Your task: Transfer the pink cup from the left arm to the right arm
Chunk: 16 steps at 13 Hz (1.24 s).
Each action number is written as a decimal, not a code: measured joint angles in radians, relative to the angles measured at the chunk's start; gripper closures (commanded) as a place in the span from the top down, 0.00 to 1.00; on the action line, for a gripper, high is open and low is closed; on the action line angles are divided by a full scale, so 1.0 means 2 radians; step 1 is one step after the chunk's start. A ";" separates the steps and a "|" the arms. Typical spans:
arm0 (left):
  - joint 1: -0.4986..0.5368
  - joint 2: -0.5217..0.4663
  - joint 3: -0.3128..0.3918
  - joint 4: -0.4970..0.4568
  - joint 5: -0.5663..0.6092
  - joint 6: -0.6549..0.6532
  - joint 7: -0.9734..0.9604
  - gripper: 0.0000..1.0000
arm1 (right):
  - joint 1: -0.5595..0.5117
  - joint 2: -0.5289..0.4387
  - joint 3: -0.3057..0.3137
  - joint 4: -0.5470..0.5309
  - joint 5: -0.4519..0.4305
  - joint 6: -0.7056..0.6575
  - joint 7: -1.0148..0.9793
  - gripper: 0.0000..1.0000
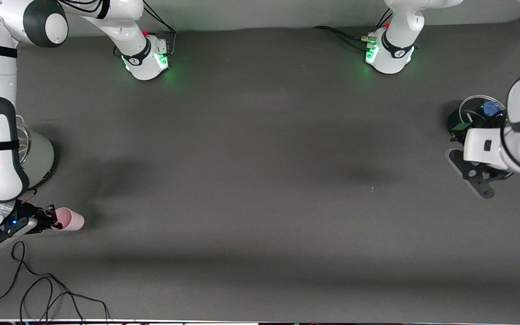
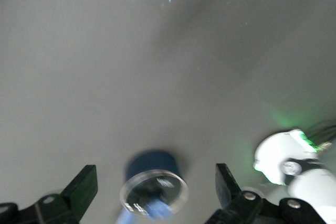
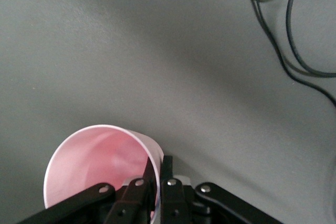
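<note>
The pink cup (image 1: 71, 220) is held upright low over the table at the right arm's end, its mouth toward the hand. My right gripper (image 1: 53, 220) is shut on the cup's rim. In the right wrist view one finger sits inside the pink cup (image 3: 94, 163) and one outside it, and the right gripper (image 3: 160, 170) pinches the wall between them. My left gripper (image 1: 470, 174) hangs open and holds nothing at the left arm's end of the table. In the left wrist view the left gripper (image 2: 156, 181) has its fingers spread wide.
A dark pot with a glass lid and a blue knob (image 1: 477, 113) stands under the left arm; its glass lid (image 2: 153, 193) shows below the left fingers. A pale pot (image 1: 39, 155) sits under the right arm. Black cables (image 1: 39, 293) lie near the front edge. The left arm's base (image 2: 281, 158) glows green.
</note>
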 measured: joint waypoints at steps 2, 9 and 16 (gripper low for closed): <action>-0.006 -0.004 -0.001 0.032 0.000 -0.049 -0.135 1.00 | 0.000 0.007 0.000 0.000 0.004 0.008 -0.004 0.00; -0.009 -0.013 -0.009 0.049 -0.018 -0.054 -0.317 1.00 | 0.000 0.020 0.001 0.006 0.013 0.017 -0.007 1.00; -0.013 -0.073 -0.012 -0.052 -0.020 -0.005 -0.331 1.00 | 0.001 -0.029 -0.011 0.038 -0.013 -0.066 0.059 1.00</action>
